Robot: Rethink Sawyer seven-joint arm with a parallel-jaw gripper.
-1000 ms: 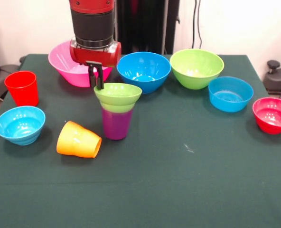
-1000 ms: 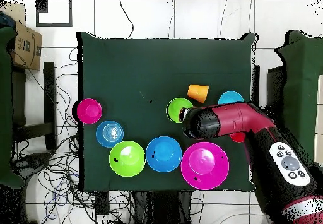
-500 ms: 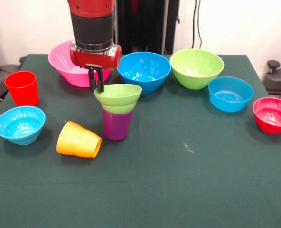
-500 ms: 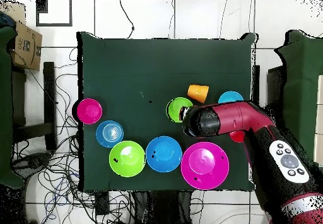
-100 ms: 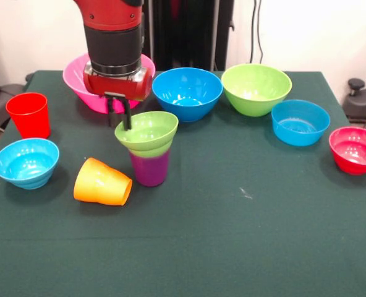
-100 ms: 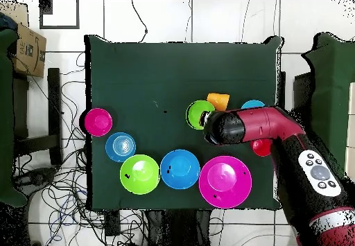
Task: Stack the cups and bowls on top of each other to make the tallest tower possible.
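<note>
Front view. The gripper [image 5: 118,112] pinches the far-left rim of the small green bowl [image 5: 146,131], which sits tilted in the mouth of the upright purple cup [image 5: 149,167], a narrow base for a tower. The orange cup [image 5: 101,182] lies on its side to the left, near the cup. The remaining bowls ring the table [image 5: 232,247], unstacked.

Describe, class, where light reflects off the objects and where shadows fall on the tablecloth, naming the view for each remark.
Front view: white glare streaks the inside of the big pink bowl and spots the mid-sized blue bowl; the tipped orange cup casts a soft shadow on the green cloth beneath it. Overhead view: the small blue bowl shows a pale sheen in its centre.
</note>
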